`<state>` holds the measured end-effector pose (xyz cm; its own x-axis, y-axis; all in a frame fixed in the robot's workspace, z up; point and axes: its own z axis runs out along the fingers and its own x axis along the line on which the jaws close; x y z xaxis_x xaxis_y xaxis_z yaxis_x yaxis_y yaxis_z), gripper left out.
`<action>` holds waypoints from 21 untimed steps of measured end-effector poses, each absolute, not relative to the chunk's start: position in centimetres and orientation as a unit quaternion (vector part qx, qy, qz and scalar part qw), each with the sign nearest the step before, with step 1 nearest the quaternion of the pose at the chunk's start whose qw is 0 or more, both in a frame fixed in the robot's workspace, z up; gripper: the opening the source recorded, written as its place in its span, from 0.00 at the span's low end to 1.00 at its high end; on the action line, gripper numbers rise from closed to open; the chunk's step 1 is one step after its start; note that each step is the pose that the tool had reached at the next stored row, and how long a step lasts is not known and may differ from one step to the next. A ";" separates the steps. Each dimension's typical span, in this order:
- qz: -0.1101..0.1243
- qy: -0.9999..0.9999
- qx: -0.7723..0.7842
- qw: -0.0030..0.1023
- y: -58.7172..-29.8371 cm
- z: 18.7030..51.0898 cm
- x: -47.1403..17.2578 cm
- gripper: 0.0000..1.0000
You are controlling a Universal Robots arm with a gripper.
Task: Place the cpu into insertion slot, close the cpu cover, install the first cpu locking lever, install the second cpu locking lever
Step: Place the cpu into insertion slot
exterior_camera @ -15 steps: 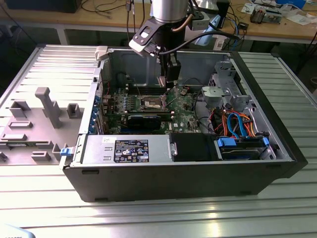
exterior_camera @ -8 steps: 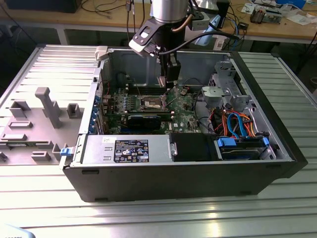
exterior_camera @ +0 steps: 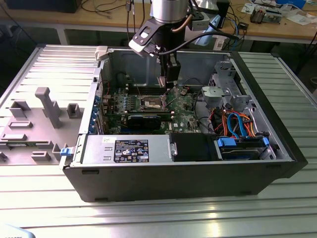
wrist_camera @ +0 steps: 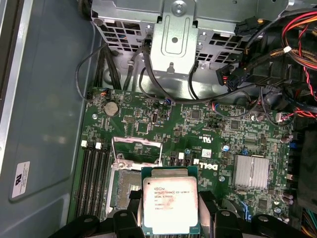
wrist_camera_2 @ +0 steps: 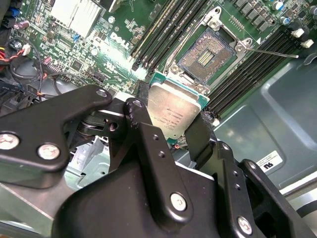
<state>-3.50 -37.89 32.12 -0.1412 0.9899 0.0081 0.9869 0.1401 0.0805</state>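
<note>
While the gripper [exterior_camera: 167,99] hangs low inside the open computer case [exterior_camera: 277,148], its black fingers [wrist_camera_2: 148,134] are clamped on two opposite edges of the cpu [wrist_camera: 170,204], spread exactly as wide as the chip. The cpu's dull silver top carries several lines of small dark print in both wrist views (too fine here to be worth spelling out), and a green edge shows around the metal.

Other writing: white lettering on the green motherboard [wrist_camera: 198,124] beside the finned heatsink [wrist_camera: 252,171], a white sticker [wrist_camera: 20,179] on the grey case wall, and a black label [exterior_camera: 131,150] on the power supply at the front in the exterior view.

The cpu sits in the air above the board, tilted, just beside the insertion slot [wrist_camera_2: 208,54] and overlapping one corner of it in the first wrist view. The slot's dark centre lies bare. The cpu cover [wrist_camera: 137,140] stands raised at the slot's far edge, and a thin wire lever [wrist_camera_2: 275,52] juts sideways from one corner over the black memory slots [wrist_camera: 94,178].
</note>
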 end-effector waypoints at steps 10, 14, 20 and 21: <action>0.033 0.753 0.657 0.023 -37.9 32.1 -3.5 0.54; 0.033 0.752 0.657 0.023 -37.9 32.1 -3.5 0.54; 0.033 0.751 0.659 0.024 -37.9 32.1 -3.5 0.54; 0.033 0.751 0.659 0.024 -37.9 32.1 -3.5 0.54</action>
<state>-3.50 -37.89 32.06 -0.1309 0.9914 0.0080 0.9883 0.1298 0.0806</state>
